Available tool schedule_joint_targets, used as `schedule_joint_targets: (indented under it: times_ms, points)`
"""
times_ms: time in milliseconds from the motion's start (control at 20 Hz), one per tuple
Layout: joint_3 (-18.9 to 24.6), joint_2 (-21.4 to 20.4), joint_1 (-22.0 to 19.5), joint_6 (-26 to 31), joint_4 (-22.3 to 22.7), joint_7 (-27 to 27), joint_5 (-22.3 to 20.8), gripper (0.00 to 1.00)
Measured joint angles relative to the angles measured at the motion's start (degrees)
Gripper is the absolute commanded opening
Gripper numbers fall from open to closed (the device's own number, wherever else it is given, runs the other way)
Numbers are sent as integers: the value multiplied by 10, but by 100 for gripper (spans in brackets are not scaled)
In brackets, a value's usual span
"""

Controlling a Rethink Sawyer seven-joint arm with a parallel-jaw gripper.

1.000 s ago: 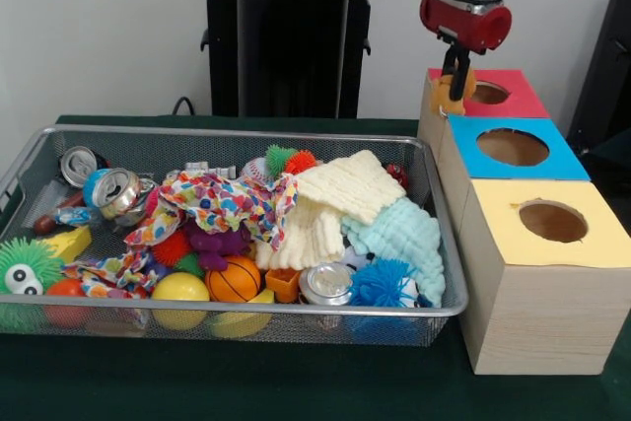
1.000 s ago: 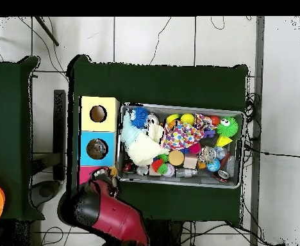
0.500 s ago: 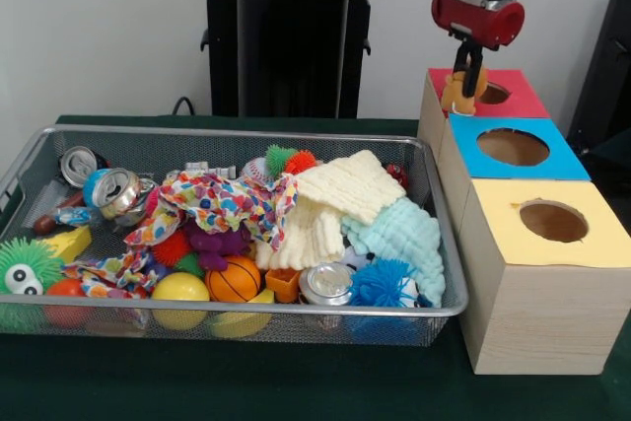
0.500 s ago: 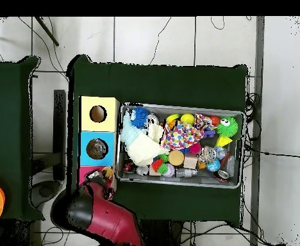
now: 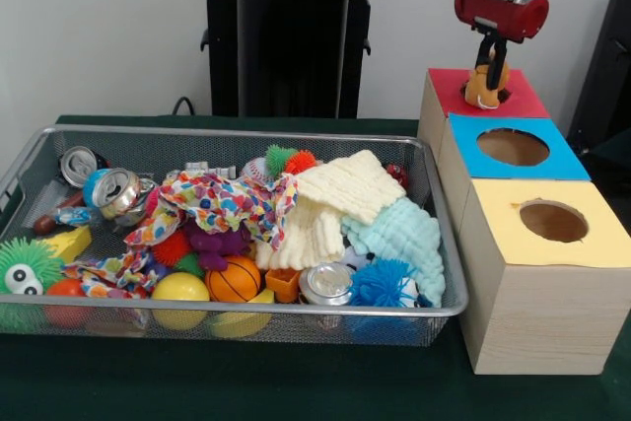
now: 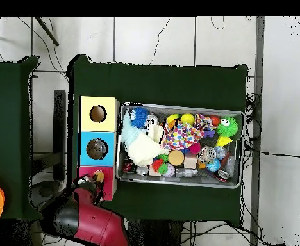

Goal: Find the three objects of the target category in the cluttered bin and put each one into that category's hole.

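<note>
My gripper (image 5: 489, 86) hangs over the red-topped box (image 5: 449, 87), shut on a small orange toy (image 5: 481, 89) that dangles just above the red hole. In the overhead view the orange toy (image 6: 97, 175) shows over the red box (image 6: 108, 179) with the gripper (image 6: 93, 179) beside it. The wire bin (image 5: 197, 136) holds a jumble: a basketball-like ball (image 5: 234, 279), a yellow ball (image 5: 180, 289), cans (image 5: 113, 187), spiky toys and cloths.
A blue-topped box (image 5: 514, 148) and a yellow-topped box (image 5: 547, 220) stand in a row with the red one, right of the bin. A black pedestal (image 5: 286, 36) rises behind the bin. Dark green cloth (image 5: 246, 382) covers the table.
The gripper has carried the orange toy to the right, from the red box's left edge to over its hole. The bin's contents have not moved.
</note>
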Motion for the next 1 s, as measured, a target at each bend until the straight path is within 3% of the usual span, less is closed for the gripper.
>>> schedule_joint_targets:
  times_ms: [400, 1000]
  points:
    - [8, 0, -10, 0, 0, 0, 0, 0]
    - [75, -11, -90, -8, 12, 0, -27, 0]
